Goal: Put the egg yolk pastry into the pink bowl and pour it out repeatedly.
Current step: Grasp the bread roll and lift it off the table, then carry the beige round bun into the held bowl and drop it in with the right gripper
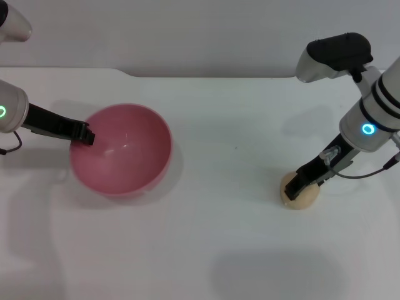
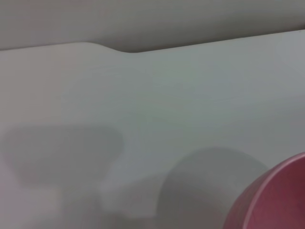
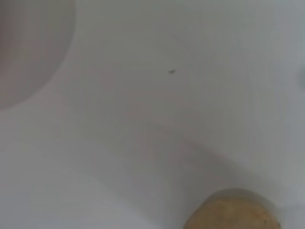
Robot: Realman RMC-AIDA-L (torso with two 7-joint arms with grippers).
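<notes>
Right gripper (image 1: 295,189): low over the table (image 1: 237,250) on the robot's right, black fingers reaching down onto the pastry (image 1: 302,196). One finger lay across the pastry's top and left side, touching it; the other could not be seen, so whether the jaws were closed on the pastry could not be told.

Pastry: pale tan ball, resting on the table under the right gripper, well apart from the bowl (image 1: 125,153). In the right wrist view only its rounded top (image 3: 233,212) showed at the frame's edge, on bare white table (image 3: 143,119), with a small dark speck (image 3: 171,71) farther off.

Left gripper (image 1: 86,134): on the robot's left, black fingers set at the bowl's left rim, tip just inside the wall. Spread of the fingers could not be told.

Bowl: pink, glossy, upright on the table, nothing visible in it. In the left wrist view a part of its pink wall (image 2: 276,200) showed in one corner, its shadow beside it on the table (image 2: 167,95).

Table: white, with a notched far edge.
</notes>
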